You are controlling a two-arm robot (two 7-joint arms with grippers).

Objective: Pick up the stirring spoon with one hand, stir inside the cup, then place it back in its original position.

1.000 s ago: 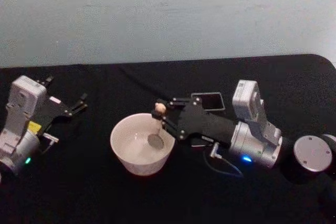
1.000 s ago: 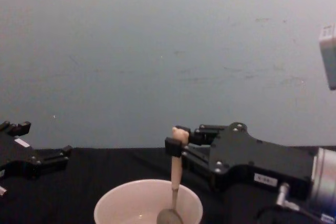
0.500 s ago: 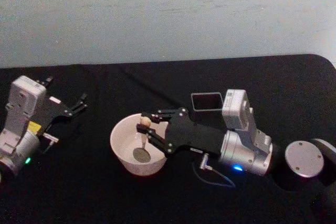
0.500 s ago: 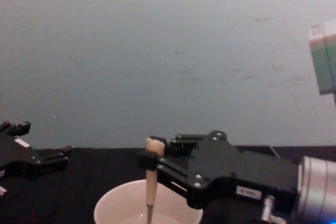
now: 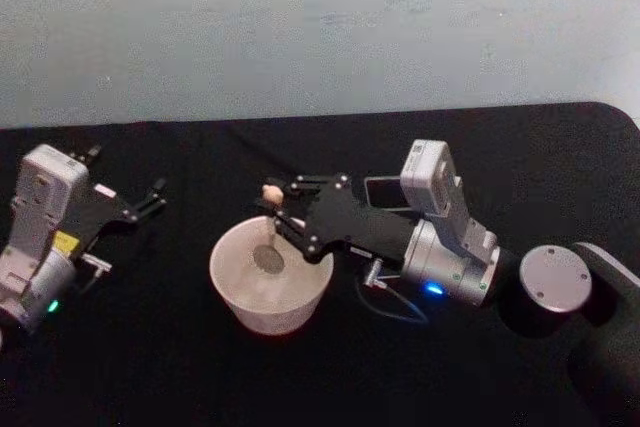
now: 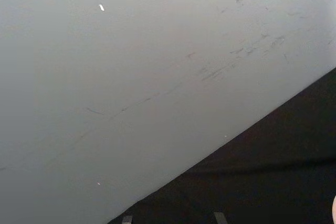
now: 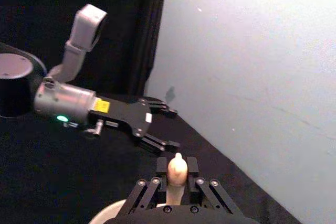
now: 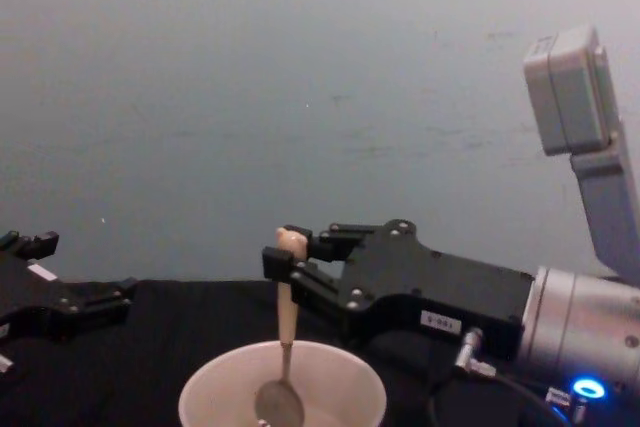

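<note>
Since prev. frame we are sweeping the right gripper (image 5: 272, 209), pinching the stirring spoon (image 5: 269, 237), toward far rim of the cup (image 5: 222, 292): stirring step, spoon bowl inside cup. Next, likely: lifting clear, returning it to holder (image 5: 386, 190) right-behind cup; left gripper (image 5: 150, 199) idling, spread, left of cup.

My right pincer (image 5: 274, 211) and left pincer (image 5: 128, 172) are both matte black, on silver-grey wrists. The stirring spoon (image 8: 287, 312) has a beige handle and a shiny grey bowl. The cup (image 5: 235, 297) is plain cream-white, the holder (image 5: 385, 187) dark grey, the surface (image 5: 180, 377) black, the wall (image 5: 300, 27) pale blue-grey.
</note>
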